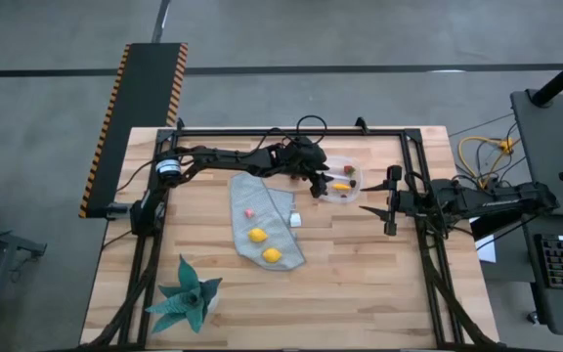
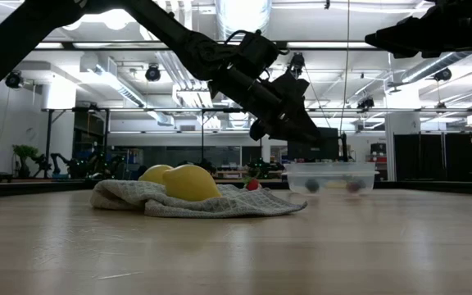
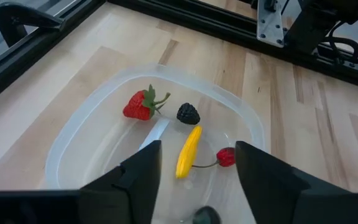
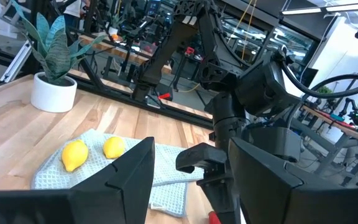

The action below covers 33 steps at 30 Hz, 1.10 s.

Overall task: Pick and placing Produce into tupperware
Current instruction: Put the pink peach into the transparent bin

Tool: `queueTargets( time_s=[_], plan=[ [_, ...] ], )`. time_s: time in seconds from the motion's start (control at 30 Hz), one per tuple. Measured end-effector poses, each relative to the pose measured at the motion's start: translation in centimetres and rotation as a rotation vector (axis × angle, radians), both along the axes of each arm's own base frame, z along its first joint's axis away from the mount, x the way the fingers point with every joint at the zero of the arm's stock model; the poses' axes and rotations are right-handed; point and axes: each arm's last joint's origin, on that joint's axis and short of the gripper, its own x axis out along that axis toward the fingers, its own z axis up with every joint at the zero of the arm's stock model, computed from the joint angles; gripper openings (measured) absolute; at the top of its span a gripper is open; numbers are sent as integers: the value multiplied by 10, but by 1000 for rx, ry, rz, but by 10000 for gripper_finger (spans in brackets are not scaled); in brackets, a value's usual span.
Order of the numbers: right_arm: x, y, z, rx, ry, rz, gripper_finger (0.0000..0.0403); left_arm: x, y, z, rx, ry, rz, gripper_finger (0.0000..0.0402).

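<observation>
The clear tupperware (image 1: pixel 343 183) sits near the table's far right; in the left wrist view its rim (image 3: pixel 253 124) rings a red strawberry (image 3: pixel 140 104), a dark berry (image 3: pixel 188 113), a yellow-orange stick (image 3: pixel 188 151) and a red cherry (image 3: pixel 226 157). My left gripper (image 3: pixel 197 163) hovers open just above the tupperware, touching nothing. Two yellow lemons (image 1: pixel 258 235) (image 1: pixel 273 255) and a tiny pink piece (image 1: pixel 249 211) lie on the grey-blue cloth (image 1: pixel 262 220). My right gripper (image 1: pixel 367 209) waits open to the right of the tupperware, above the table.
A small white cube (image 1: pixel 295 221) sits at the cloth's right edge. A teal spiky plant (image 1: pixel 189 296) stands in a white pot at the near left. Black frame rails (image 1: pixel 291 132) border the table; bare wood lies in the near right part.
</observation>
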Motion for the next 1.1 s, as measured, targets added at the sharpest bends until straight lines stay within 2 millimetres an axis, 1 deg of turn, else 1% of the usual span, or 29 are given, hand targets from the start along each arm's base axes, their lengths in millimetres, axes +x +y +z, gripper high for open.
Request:
queueTargets(
  time_s=[0.13, 0.3, 0.4, 0.47, 0.57, 0.63, 0.7, 0.8, 0.9, 1.03, 1.1],
  plan=[
    [0, 0, 0, 0, 0, 0, 199, 0, 0, 0, 1, 0, -1, 214],
    [0, 0, 0, 0, 0, 0, 199, -1, -1, 3, 23, 2, -11, 222],
    [0, 0, 0, 0, 1, 0, 199, -5, -2, 15, 29, -13, -12, 221],
    [0, 0, 0, 0, 2, 0, 199, -11, -4, 29, 51, -14, -24, 221],
    [0, 0, -1, 0, 5, 0, 199, -24, -10, 46, 75, 33, -49, 221],
    [0, 0, -1, 0, 8, -1, 199, -35, -15, 54, 61, 90, -55, 221],
    [0, 0, -1, -1, 9, -1, 199, -46, -21, 67, 56, 118, -58, 221],
    [0, 0, -1, -2, 9, -1, 199, -62, -34, 87, 79, 143, -40, 221],
    [0, 0, -1, -2, 8, -1, 199, -77, -48, 101, 121, 211, 5, 221],
    [0, 0, -1, -2, 8, -2, 199, -100, -68, 111, 160, 339, 9, 221],
    [0, 0, -1, -1, 7, -1, 199, -111, -79, 111, 192, 441, -36, 221]
  ],
)
